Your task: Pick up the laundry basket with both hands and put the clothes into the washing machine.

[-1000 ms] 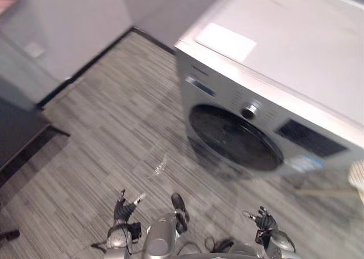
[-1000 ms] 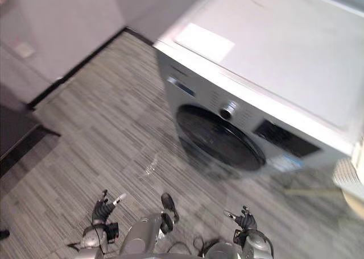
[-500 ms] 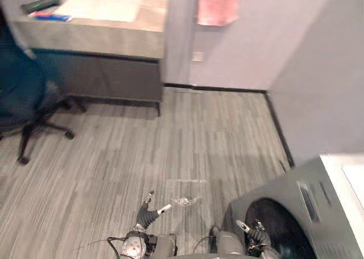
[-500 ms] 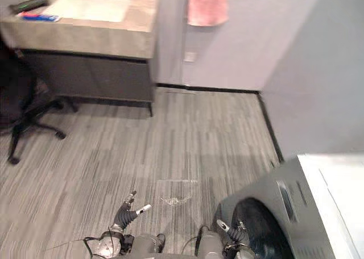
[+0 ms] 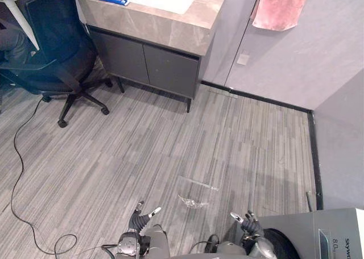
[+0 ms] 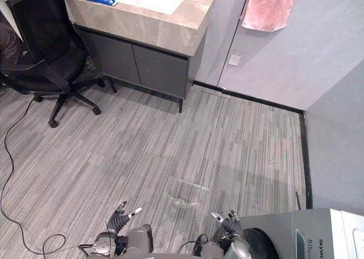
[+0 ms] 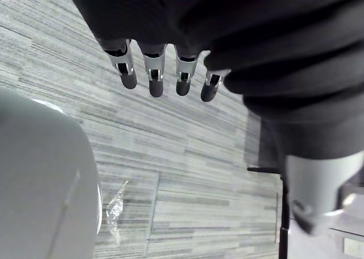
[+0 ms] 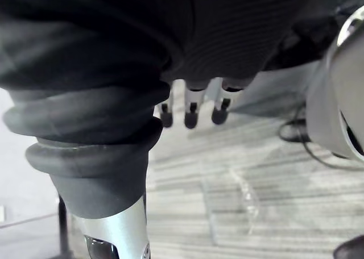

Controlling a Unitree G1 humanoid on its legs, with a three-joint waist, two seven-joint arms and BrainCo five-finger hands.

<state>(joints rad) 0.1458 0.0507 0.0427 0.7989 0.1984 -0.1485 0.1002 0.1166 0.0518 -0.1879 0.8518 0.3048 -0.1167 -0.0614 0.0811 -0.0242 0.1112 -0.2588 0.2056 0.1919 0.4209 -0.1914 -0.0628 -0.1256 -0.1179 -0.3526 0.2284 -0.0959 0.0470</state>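
The grey washing machine (image 5: 321,236) stands at the lower right corner, its dark round door (image 5: 281,243) facing the floor area in front of me. My left hand (image 5: 138,219) hangs low at the bottom, its fingers (image 7: 153,71) straight and holding nothing. My right hand (image 5: 248,224) hangs just beside the washer's door, and its fingers (image 8: 190,108) are also straight and empty. Both hands are over grey striped floor.
A scrap of clear plastic (image 5: 192,201) lies on the floor between the hands. A stone-topped cabinet (image 5: 153,37) stands against the far wall, with a black office chair (image 5: 54,54) to its left. A pink towel (image 5: 278,6) hangs on the wall.
The camera has swung from the washer's front to the open floor, cabinet and chair; the washer now sits at the lower right. Both hands stay low and open.
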